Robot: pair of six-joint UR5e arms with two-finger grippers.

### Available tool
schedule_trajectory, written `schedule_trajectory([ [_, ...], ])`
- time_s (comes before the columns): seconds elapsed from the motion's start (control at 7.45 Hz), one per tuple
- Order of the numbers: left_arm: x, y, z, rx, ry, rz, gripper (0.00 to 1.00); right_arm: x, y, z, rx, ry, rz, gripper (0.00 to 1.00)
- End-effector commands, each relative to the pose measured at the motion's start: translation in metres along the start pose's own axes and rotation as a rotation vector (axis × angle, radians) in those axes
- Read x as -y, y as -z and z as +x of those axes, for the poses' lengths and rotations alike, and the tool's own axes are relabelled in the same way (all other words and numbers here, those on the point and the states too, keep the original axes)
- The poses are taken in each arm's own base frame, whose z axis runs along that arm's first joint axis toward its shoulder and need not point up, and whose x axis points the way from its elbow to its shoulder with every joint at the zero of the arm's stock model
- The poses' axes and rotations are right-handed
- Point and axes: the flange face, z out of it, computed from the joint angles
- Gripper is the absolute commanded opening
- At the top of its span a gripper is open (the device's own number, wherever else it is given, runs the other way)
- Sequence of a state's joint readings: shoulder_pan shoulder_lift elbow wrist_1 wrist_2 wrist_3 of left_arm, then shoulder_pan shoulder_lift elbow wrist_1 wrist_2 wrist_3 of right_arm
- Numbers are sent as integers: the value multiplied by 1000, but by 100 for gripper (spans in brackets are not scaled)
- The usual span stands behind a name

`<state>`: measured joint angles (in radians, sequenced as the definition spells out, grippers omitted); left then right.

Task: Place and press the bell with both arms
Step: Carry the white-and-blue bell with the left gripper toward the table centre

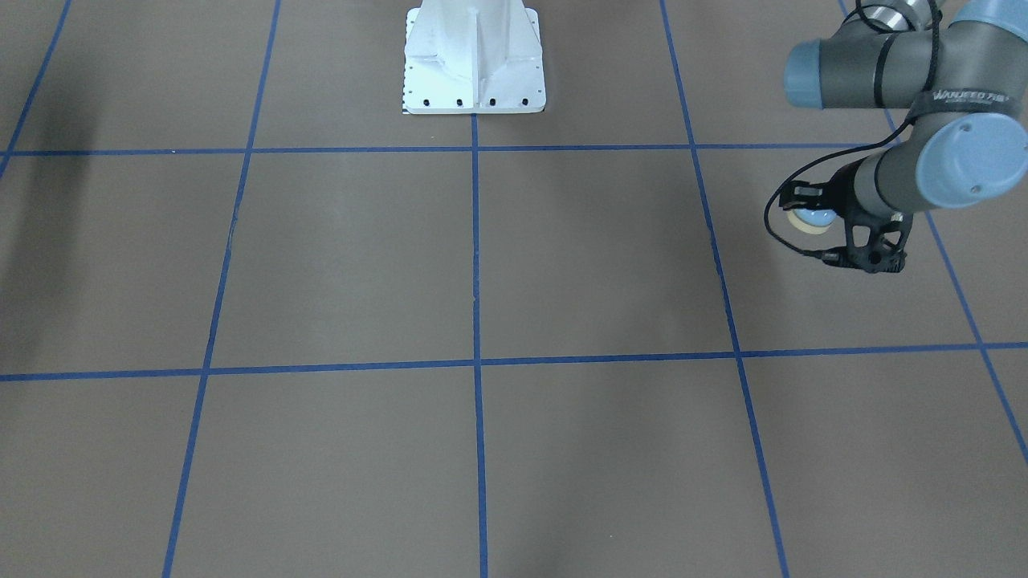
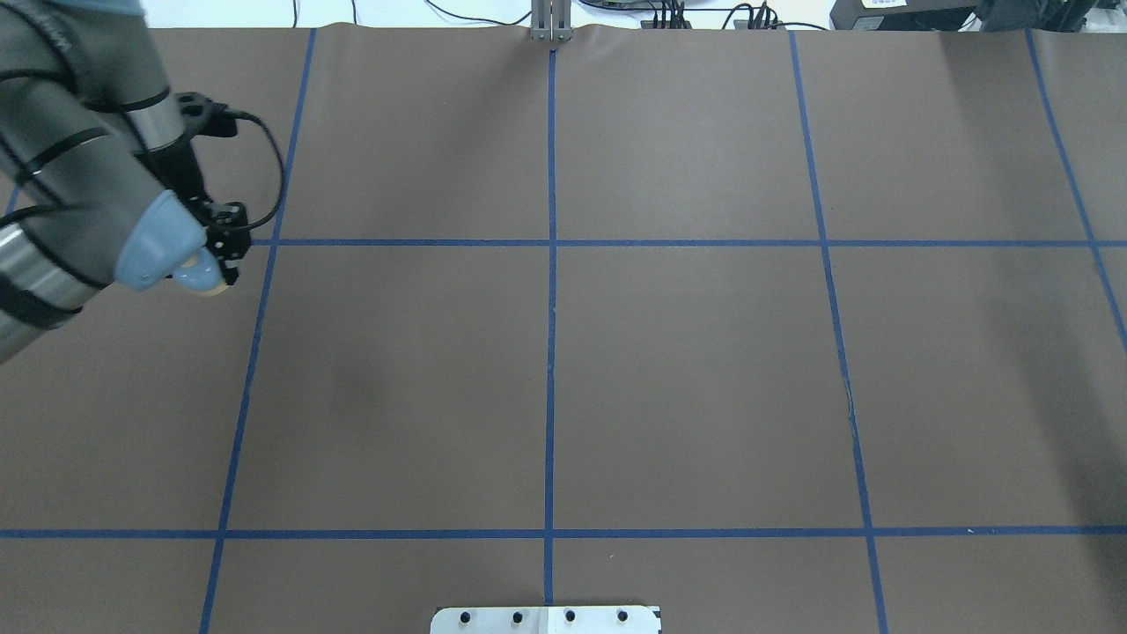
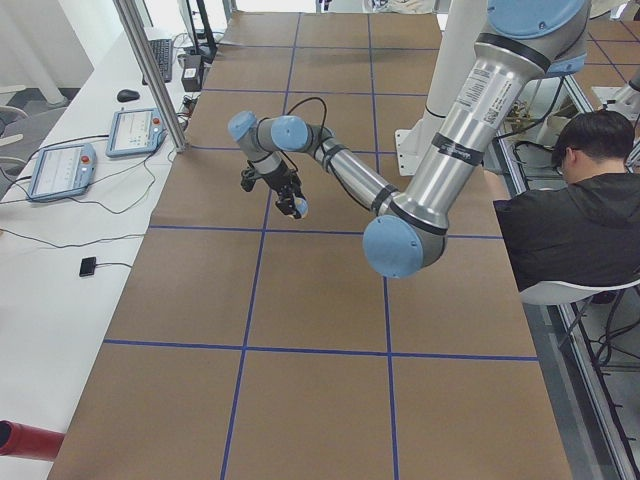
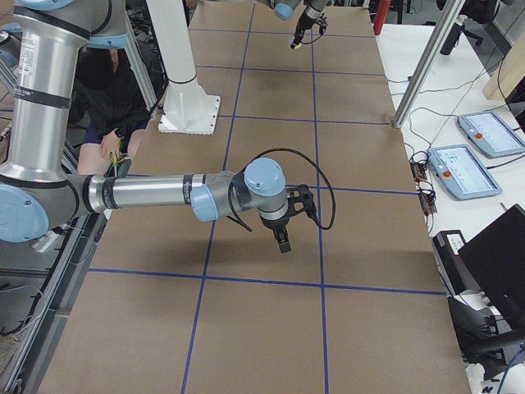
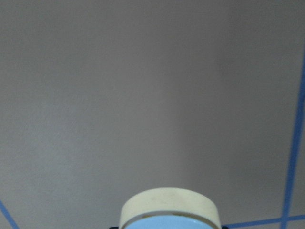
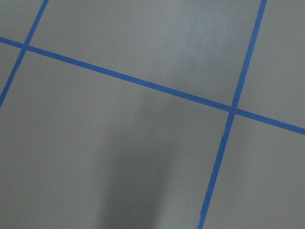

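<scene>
between the left jaws in the front-facing view sat the bell (image 1: 809,218), pinched across its blue dome, with the cream base turned away from the wrist. the left arm (image 1: 883,172) reached it from beyond. the jaws were closed down to the width of the dome.

in the overhead view the bell (image 2: 201,276) peeked out just below the same jaws, half hidden by a joint cap. it was just beside a blue tape line (image 2: 255,352) on the brown surface (image 2: 563,387).

from the exterior left view the bell (image 3: 300,208) seemed to hang clear of the surface, though i could not be sure.

in the exterior right view the right arm (image 4: 164,193) held the right jaws pointing down over the surface, well apart from the bell. i could not tell whether they were open or closed.

the left wrist view showed the cream base (image 5: 169,210) and part of the blue dome just ahead of the jaws, with bare surface beyond it.

the right wrist view showed only surface and tape.

the bell looked small, light and rigid, and its smooth rounded dome was likely slippery. i judged the best hold to be low on the dome near the base rim. that would leave the top button free and let the base be set down flat.
</scene>
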<state>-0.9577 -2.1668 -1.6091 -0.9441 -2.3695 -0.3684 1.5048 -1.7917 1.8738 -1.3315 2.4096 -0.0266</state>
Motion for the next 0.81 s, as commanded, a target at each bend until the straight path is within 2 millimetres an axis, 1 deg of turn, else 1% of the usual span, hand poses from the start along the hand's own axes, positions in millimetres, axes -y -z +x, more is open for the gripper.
schedule_trajectory([
  [0.0, 47, 10, 131, 0, 79, -19, 37, 1, 0, -1, 2, 1, 2, 100],
  [0.13, 60, -5, 180, -23, 116, 5, 37, 1, 0, -1, 2, 0, 2, 100],
  [0.27, 77, -22, 224, -59, 140, 34, 40, 1, 1, -1, 0, -21, 2, 100],
  [0.4, 80, -41, 255, -71, 139, 35, 40, 1, 1, -1, 0, -22, 2, 100],
  [0.54, 77, -43, 284, -72, 146, 26, 40, 1, 1, -2, 0, -21, 4, 100],
  [0.67, 69, -54, 315, -62, 136, 4, 40, 1, 0, -2, 2, -21, 1, 100],
])
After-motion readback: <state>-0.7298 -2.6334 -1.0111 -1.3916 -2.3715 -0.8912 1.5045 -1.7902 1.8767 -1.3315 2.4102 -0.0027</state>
